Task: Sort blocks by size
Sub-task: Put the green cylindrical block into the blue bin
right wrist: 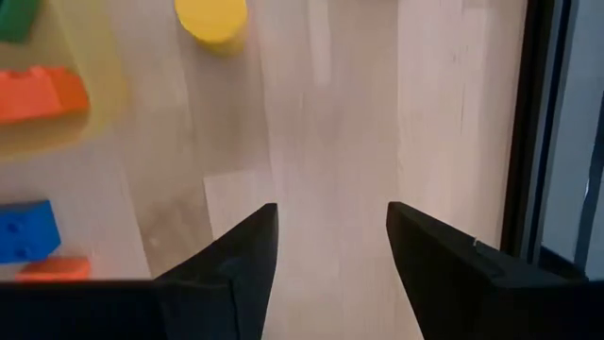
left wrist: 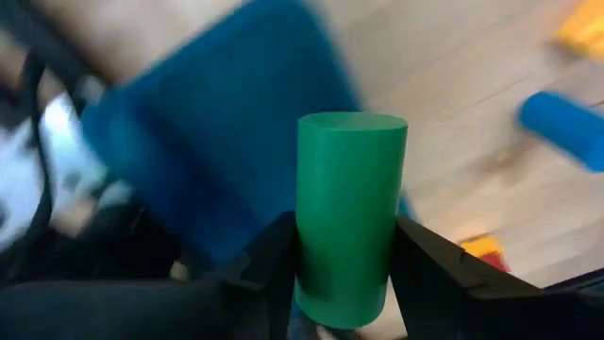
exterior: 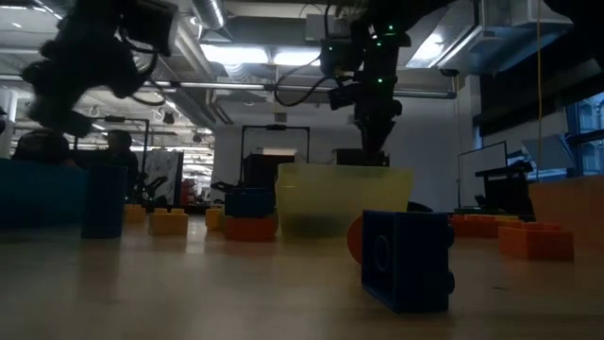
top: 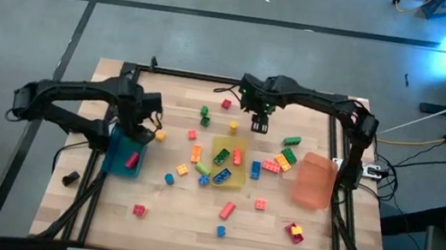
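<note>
My left gripper (top: pixel 143 127) is over the left part of the table, shut on a green cylinder block (left wrist: pixel 349 208). Below it stands the blue bin (top: pixel 119 161), with a pink block (top: pixel 132 160) inside. My right gripper (top: pixel 259 126) is open and empty above bare wood. It hangs just beyond the far edge of the yellow bin (top: pixel 237 179), which holds several blocks. A yellow round block (right wrist: pixel 211 17) lies on the table beside that gripper. More blocks lie scattered over the middle of the table. My left gripper pinches the green cylinder's curved side (left wrist: pixel 311 255) between its two fingers, which lie along the cylinder's length. The cylinder's flat free end (left wrist: pixel 352 123) sticks out past the fingertips. It is lifted clear, above the blue bin (left wrist: pixel 217 142).
An orange bin (top: pixel 315 182) lies at the table's right. Green, orange and red blocks (top: pixel 283 159) lie between it and the yellow bin. Loose blocks lie near the front edge (top: pixel 225 210), with a red and yellow one (top: pixel 294 231) at the right. A small black object (top: pixel 70 178) sits at the left edge.
</note>
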You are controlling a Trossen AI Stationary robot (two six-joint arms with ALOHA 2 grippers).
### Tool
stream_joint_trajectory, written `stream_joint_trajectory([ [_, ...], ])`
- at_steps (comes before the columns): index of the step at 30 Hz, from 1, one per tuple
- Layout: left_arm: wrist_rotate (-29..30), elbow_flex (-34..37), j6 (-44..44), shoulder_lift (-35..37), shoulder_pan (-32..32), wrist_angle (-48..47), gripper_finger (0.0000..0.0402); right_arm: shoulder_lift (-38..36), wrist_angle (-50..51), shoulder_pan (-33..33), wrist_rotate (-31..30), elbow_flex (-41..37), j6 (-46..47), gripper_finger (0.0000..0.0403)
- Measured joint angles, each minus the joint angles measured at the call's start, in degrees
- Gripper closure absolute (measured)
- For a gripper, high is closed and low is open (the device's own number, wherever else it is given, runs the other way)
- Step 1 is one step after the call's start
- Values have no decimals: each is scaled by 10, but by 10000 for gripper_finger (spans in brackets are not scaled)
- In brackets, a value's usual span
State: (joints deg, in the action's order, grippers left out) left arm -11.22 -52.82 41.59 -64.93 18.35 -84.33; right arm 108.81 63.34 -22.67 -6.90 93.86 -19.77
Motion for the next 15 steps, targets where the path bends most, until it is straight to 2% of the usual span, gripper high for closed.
stream_joint_trajectory([
  [8,0,0,2,0,-19,0,267,0,43,-8,0,0,0,204],
  [15,0,0,-21,0,-19,-3,239,-14,99,-6,0,-8,30,204],
])
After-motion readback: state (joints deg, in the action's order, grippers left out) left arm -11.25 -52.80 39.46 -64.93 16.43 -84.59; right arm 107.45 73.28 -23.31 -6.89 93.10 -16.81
